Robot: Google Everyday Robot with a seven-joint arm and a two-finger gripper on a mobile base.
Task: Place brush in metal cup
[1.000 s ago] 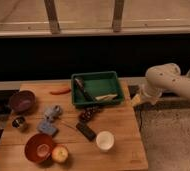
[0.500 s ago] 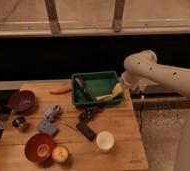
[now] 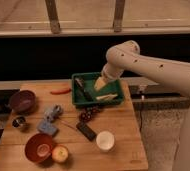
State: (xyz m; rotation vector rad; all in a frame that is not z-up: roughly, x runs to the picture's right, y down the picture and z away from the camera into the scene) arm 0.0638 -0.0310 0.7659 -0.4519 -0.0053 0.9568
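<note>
The brush (image 3: 84, 89) lies in the left half of the green bin (image 3: 95, 104), its dark handle running diagonally. My gripper (image 3: 100, 83) hangs over the middle of the bin, just right of the brush and above it. It is open and I see nothing between its pale fingers. The white arm reaches in from the right. The metal cup (image 3: 19, 121) stands far off at the table's left edge, small and shiny with a dark inside.
A pale yellow oblong piece (image 3: 106, 97) lies in the bin. On the wooden table (image 3: 123, 150) are a purple bowl (image 3: 23, 100), an orange-red strip (image 3: 60, 91), blue-grey items (image 3: 49, 120), dark grapes (image 3: 88, 116), a black block (image 3: 86, 131), a white cup (image 3: 105, 140), a red bowl (image 3: 39, 146) and an apple (image 3: 60, 153).
The arm has swung left from beside the table's right edge to over the green bin. The gripper now sits above the bin's middle, and the objects have not moved.
</note>
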